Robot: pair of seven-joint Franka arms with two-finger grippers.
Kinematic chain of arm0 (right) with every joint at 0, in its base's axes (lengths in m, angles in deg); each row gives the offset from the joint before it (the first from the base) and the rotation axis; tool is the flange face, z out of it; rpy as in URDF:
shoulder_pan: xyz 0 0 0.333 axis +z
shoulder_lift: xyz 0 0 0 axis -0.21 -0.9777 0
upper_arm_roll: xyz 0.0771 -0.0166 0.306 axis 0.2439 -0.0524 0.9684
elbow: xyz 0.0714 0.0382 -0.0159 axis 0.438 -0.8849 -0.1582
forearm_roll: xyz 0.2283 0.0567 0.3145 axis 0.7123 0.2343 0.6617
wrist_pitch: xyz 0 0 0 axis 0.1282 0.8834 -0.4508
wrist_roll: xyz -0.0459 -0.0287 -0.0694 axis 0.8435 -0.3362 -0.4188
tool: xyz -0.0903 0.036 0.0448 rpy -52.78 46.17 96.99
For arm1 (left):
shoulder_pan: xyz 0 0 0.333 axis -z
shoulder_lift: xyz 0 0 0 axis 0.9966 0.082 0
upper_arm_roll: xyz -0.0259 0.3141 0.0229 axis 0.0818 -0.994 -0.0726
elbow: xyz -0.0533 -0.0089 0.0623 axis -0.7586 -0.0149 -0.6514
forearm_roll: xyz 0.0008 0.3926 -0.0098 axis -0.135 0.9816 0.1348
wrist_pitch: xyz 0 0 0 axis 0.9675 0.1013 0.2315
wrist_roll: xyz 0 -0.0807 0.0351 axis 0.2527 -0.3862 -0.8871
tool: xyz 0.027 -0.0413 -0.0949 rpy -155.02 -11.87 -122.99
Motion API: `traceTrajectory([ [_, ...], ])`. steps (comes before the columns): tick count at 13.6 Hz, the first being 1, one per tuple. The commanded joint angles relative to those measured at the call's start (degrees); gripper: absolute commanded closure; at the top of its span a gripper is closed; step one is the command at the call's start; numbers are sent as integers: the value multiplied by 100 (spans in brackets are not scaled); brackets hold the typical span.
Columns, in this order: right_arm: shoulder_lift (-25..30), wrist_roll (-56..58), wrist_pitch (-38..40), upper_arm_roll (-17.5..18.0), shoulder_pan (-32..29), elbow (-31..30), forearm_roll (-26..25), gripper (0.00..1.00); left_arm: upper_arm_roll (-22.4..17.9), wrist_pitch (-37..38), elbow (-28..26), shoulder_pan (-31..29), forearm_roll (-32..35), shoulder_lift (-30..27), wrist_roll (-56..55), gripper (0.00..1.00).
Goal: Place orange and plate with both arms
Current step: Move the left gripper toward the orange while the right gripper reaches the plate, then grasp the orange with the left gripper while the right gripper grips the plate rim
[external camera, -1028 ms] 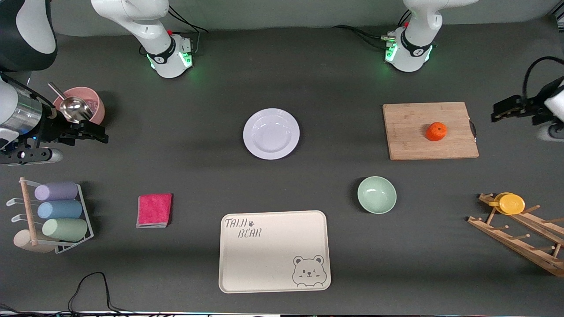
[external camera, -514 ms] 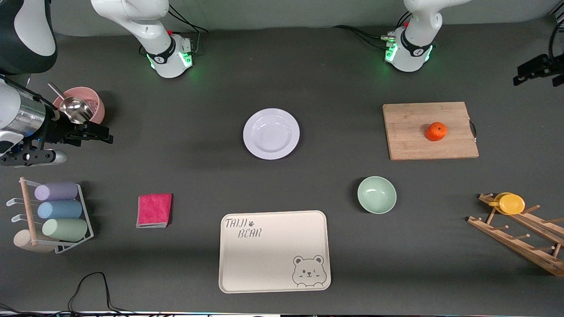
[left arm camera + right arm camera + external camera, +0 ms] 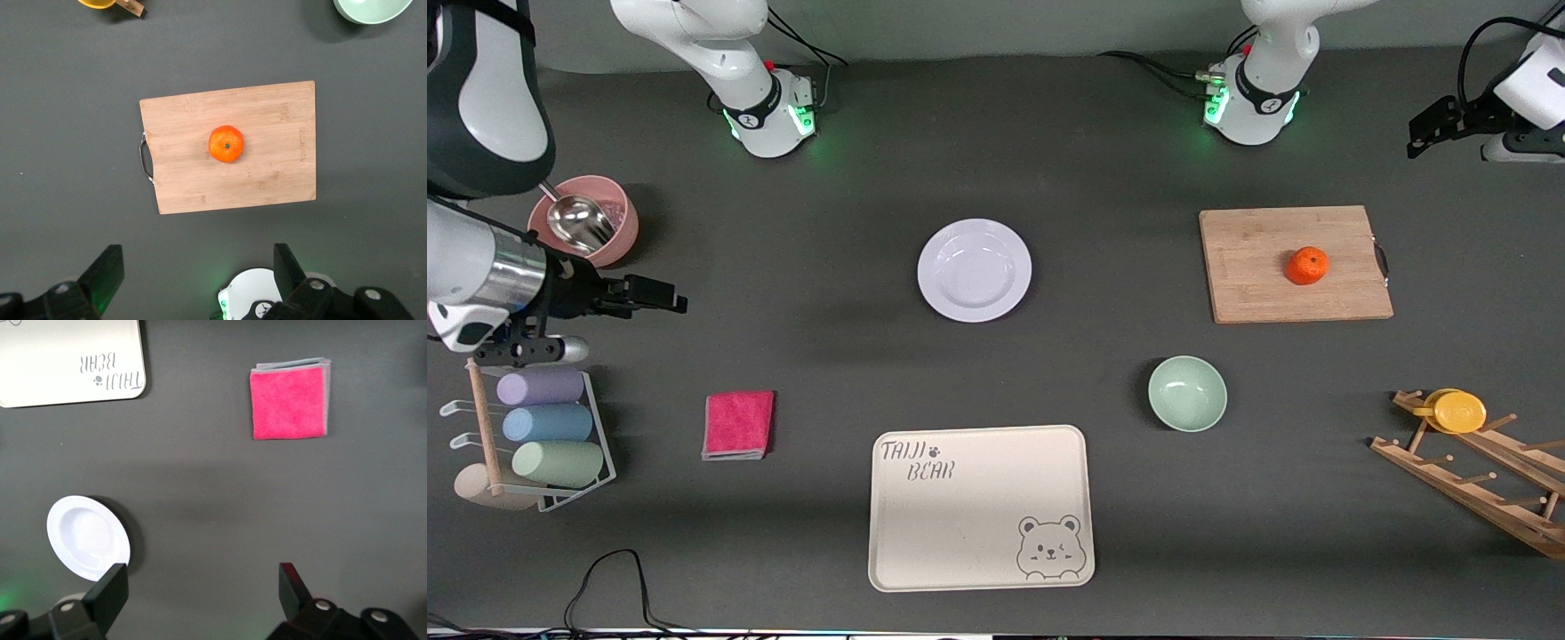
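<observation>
The left gripper [image 3: 193, 280] hangs with its jaws spread wide and empty, high over the dark matte tabletop [image 3: 1103, 187] at the left arm's end, looking down on a rectangular bamboo cutting board [image 3: 227, 147] with a fine pale grain and a thin metal handle on one short edge. The orange [image 3: 226, 143], small, round and dimpled with a dark stem spot on top, sits near the middle of that board, touching nothing else. The right gripper [image 3: 200, 590] likewise holds its jaws wide apart with nothing between them, up in the air over bare tabletop at the right arm's end, near a pink bowl [image 3: 591, 222] that holds a shiny metal scoop. The plate [image 3: 974, 269], round, glossy white with a raised rim, lies flat mid-table, well apart from the board. Nearer the front camera lie a folded fuzzy pink cloth [image 3: 738, 424], a smooth cream rectangular tray [image 3: 978, 516] with rounded corners and a bear drawing, and a pale green bowl [image 3: 1187, 393]. A wire rack [image 3: 534, 436] of pastel cylinders and a wooden peg rack [image 3: 1485, 480] bearing a yellow cup stand at the table's two ends.
</observation>
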Motion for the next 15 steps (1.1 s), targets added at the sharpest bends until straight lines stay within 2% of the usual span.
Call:
traceTrajectory([
  [1, -292, 43, -234, -10, -2, 45, 336, 0, -10, -385, -171, 76, 20, 315, -39, 0],
  [2, -406, 51, -279, -10, -2, 45, 546, 0, 16, -691, -416, 76, 20, 377, -39, 0],
  [4, -644, 60, -489, -10, 25, 36, 662, 0, 42, -1472, -1022, 84, 20, 517, -39, 0],
  [6, -838, 69, -665, 8, 43, 27, 715, 0, 60, -2045, -1305, 84, 28, 885, -39, 0],
  [9, -1101, 104, -745, 17, 51, 1, 1364, 0, 60, -3291, -1989, 76, 20, 1237, -39, 0],
  [11, -1251, 472, -753, 17, 60, -156, 1715, 0, 60, -3952, -2237, 76, 20, 1562, -39, 0],
  [15, -1260, 1719, -1095, -36, -19, -1175, 3094, 0, 60, -5191, -2641, 172, 28, 2177, -39, 0],
])
